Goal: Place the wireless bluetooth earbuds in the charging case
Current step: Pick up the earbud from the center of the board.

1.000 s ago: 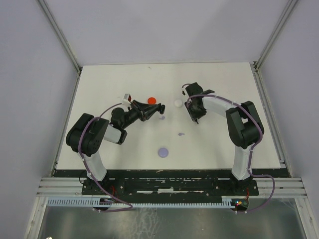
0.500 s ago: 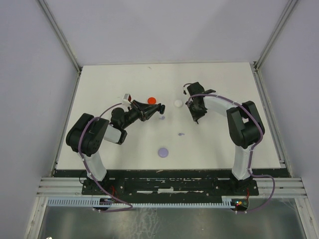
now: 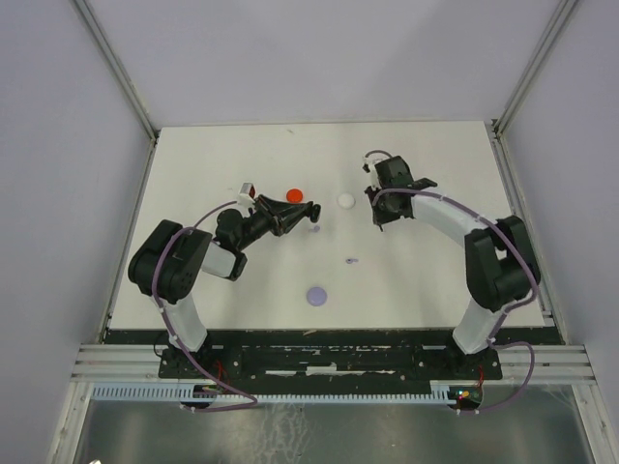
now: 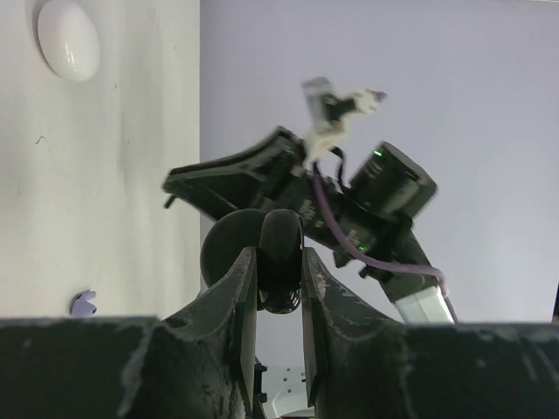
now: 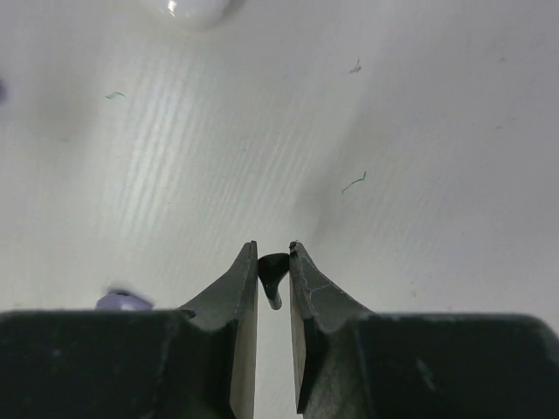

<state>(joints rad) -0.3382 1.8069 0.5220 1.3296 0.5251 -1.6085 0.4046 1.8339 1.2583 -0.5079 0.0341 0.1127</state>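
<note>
My left gripper [image 3: 302, 213] is shut on a black charging case [image 4: 281, 234], holding it off the table on its edge with the round lid behind the fingers. My right gripper [image 5: 273, 262] is shut on a small black earbud [image 5: 272, 269], pinched at the fingertips with its stem pointing back between them. In the top view the right gripper [image 3: 379, 220] hangs to the right of the white disc [image 3: 345, 201], well apart from the case. A lavender earbud [image 3: 352, 260] lies loose on the table between the two arms.
A red disc [image 3: 295, 193] lies just behind the left gripper. A lavender disc [image 3: 316, 295] sits near the front middle. A small lavender piece [image 3: 315, 229] lies under the left gripper. Grey walls stand on three sides of the white table [image 3: 213, 164].
The right jaws have narrowed onto the black earbud, and the right arm has swung outward and back. The left arm and its case have not moved.
</note>
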